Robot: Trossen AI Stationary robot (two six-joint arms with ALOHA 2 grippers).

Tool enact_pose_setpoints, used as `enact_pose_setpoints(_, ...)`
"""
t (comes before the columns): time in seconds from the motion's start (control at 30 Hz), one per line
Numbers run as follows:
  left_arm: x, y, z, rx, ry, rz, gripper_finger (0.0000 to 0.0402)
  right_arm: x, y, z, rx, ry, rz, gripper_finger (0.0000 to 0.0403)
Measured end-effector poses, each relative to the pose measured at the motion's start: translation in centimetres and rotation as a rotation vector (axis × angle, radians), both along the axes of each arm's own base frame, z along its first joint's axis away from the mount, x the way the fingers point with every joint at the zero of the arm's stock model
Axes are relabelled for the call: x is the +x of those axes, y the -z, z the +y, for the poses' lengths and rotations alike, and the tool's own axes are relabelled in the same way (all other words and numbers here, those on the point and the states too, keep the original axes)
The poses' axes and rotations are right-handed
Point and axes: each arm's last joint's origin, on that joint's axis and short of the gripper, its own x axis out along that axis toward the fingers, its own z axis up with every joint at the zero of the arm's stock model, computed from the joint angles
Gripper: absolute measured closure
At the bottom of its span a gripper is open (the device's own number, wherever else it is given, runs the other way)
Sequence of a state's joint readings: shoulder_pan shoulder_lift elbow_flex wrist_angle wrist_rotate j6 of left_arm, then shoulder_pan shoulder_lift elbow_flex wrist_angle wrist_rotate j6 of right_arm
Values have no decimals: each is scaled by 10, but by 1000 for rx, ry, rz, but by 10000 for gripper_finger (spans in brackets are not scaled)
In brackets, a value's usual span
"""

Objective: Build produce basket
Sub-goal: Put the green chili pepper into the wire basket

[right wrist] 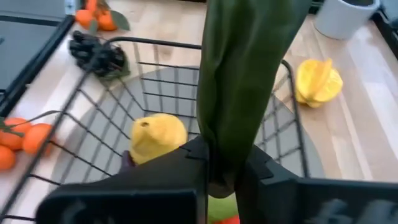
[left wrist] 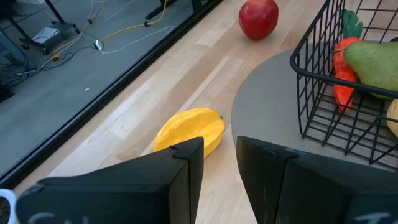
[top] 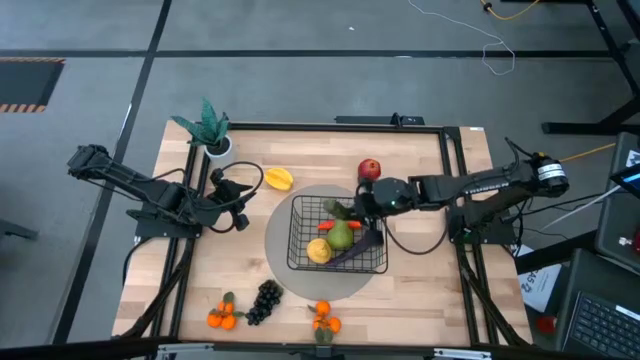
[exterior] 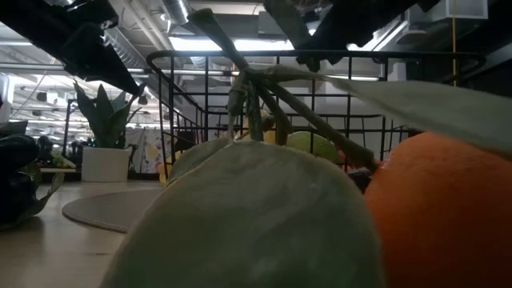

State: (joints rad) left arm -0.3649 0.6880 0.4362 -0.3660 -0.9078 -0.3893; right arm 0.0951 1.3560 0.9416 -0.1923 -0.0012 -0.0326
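The black wire basket (top: pixel 300 250) stands on a round grey mat (top: pixel 280 235) at the table's middle. In it lie a yellow lemon (top: pixel 318 251), a green pear (top: pixel 342 236), an orange carrot (left wrist: pixel 344 68) and a purple eggplant (top: pixel 362 250). My right gripper (top: pixel 357 205) is over the basket's far right corner, shut on a green cucumber (right wrist: pixel 249 74). My left gripper (top: pixel 243 197) is open and empty, left of the basket, close to the yellow starfruit (left wrist: pixel 189 129) lying on the table. A red apple (top: pixel 370 169) lies beyond the basket. My right gripper pinches the cucumber between its two fingers at one end (right wrist: pixel 225 163). The fingers come from the table's right side, and the cucumber sticks out forward past them, roughly along them. It is lifted over the basket's inside.
Black grapes (top: pixel 265 300) and two bunches of tangerines (top: pixel 222 317) (top: pixel 325 318) lie near the front edge; one bunch fills the low view (exterior: pixel 448 216). A teal plant in a white pot (top: pixel 210 130) stands at the far left corner.
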Motion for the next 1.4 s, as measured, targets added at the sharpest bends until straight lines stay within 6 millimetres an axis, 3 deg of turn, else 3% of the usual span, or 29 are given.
enact_pose_setpoints(0.3,0,0,0,0,0,0,315,0,-1,6,-15,6,-12,344)
enact_pose_setpoints(1.13,0,0,0,0,0,0,315,2,-3,7,15,22,-36,338)
enact_pose_setpoints(1.4,0,0,0,0,0,0,315,6,5,8,29,34,-9,310)
